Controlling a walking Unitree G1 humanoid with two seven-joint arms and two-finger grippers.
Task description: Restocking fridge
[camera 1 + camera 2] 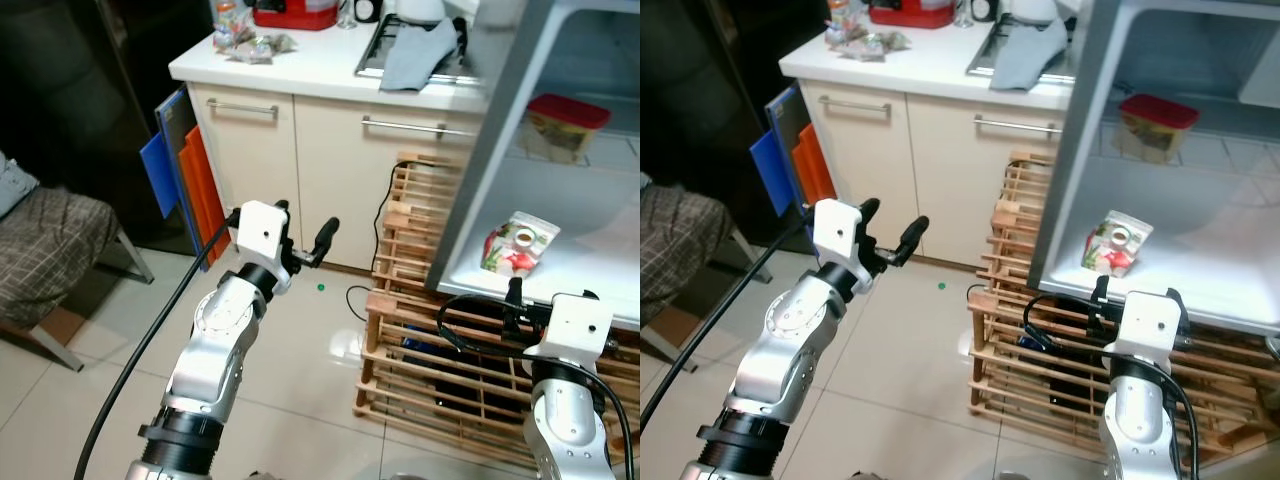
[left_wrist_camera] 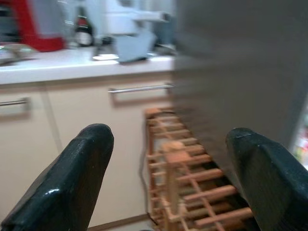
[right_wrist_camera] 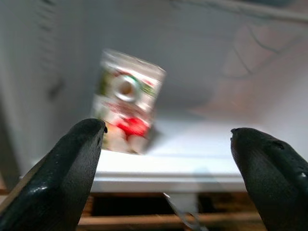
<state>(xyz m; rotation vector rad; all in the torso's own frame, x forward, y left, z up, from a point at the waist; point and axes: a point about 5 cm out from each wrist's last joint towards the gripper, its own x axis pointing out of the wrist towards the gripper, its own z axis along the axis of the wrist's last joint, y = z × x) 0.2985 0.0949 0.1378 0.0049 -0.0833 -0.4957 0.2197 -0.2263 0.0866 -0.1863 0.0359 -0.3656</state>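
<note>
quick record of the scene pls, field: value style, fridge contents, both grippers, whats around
fridge: open fridge, door side at the robot's right
lower shelf: carton standing near the front edge
upper shelf: red-lidded tub
right gripper: right gripper open, empty, facing the carton from in front of the shelf
left gripper: left gripper open, empty, raised before the cabinet
under fridge: wooden slatted rack with a black cable
counter: grey cloth, red item at the back
floor: pale tiles, small green speck

Red-and-white carton [image 1: 518,246] stands tilted on the open fridge [image 1: 600,290] shelf.
</note>
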